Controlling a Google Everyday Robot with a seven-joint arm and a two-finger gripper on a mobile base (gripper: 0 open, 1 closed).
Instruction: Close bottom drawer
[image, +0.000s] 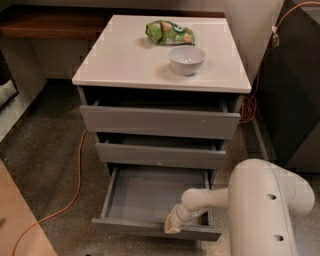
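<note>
The bottom drawer (150, 195) of the white-topped cabinet (125, 65) stands pulled far out, its grey tray interior bare. Its flat front (130, 228) faces the floor edge of the view. My gripper (173, 226) is at the end of the white arm (260, 210), low at the drawer's front edge, right of its middle, touching or just above the front panel. The middle drawer (160, 154) and the top drawer (160, 120) are each pulled out a little.
A white bowl (186, 59) and a green snack bag (169, 32) lie on the cabinet top. An orange cable (75, 185) runs over the floor at the left. A dark unit (295, 90) stands to the right of the cabinet.
</note>
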